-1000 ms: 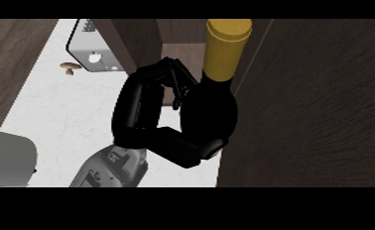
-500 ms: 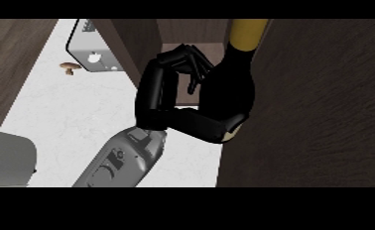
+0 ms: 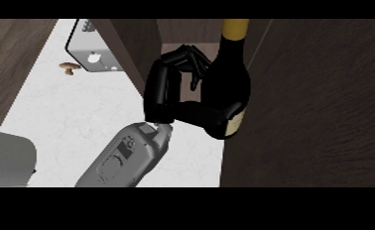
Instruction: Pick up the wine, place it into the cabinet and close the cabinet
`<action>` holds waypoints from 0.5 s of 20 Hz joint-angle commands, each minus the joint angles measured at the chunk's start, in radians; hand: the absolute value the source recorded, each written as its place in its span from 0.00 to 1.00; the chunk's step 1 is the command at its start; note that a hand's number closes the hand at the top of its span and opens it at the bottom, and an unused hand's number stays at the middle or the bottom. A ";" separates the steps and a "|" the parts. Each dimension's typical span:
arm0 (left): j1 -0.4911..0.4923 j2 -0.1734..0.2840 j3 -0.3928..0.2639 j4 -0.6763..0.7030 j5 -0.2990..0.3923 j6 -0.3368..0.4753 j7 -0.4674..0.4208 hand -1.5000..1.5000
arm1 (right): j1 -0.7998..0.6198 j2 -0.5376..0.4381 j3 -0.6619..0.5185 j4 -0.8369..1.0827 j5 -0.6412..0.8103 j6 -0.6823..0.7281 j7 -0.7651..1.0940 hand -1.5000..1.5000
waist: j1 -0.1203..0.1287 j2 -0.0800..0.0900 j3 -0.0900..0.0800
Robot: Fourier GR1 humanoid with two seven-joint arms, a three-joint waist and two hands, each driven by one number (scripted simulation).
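Wine bottle [image 3: 230, 83]: black body, yellow neck, pale cream label patch near the base.

Hand [image 3: 167, 92]: black throughout, with faint grey highlights along the fingers [image 3: 187, 58].

Forearm [image 3: 124, 157]: light grey casing with darker grey markings and recessed panels.

Cabinet [image 3: 307, 105]: dark brown with a fine wood-grain pattern; the inner panel [image 3: 135, 50] is a slightly lighter brown.

Counter [image 3: 66, 110]: white with a faint grey mottled pattern.

Metal fixture [image 3: 92, 50] at upper left: pale grey with small dark dots.

Small object [image 3: 70, 68] beside the fixture: brown and tan.

Object [image 3: 15, 159] at the lower left edge: plain mid-grey.
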 commanded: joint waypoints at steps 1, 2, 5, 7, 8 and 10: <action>0.053 -0.001 -0.015 0.079 0.094 0.001 -0.147 1.00 | -0.015 -0.024 -0.049 -0.115 -0.088 -0.004 0.075 0.00 | -0.003 0.002 0.000; 0.003 -0.001 0.021 0.035 0.053 0.014 -0.059 1.00 | 0.003 -0.001 -0.011 -0.143 -0.056 -0.027 0.101 0.00 | 0.002 -0.001 0.000; 0.008 -0.001 -0.002 0.092 0.074 0.006 -0.096 1.00 | -0.022 0.006 0.003 -0.095 -0.030 -0.028 0.080 0.00 | 0.005 0.000 0.000; 0.009 -0.001 0.022 0.153 0.058 -0.032 -0.136 1.00 | 0.038 0.014 0.020 -0.149 -0.022 -0.020 0.058 0.00 | 0.000 0.000 0.000; 0.022 -0.001 -0.028 0.143 0.061 0.011 -0.157 1.00 | 0.101 0.055 0.100 -0.073 0.068 -0.007 -0.058 0.00 | 0.002 0.000 0.000; -0.009 -0.001 -0.053 0.184 0.034 0.069 -0.158 1.00 | -0.026 -0.013 -0.052 -0.061 -0.084 -0.001 0.025 0.00 | 0.002 0.001 0.000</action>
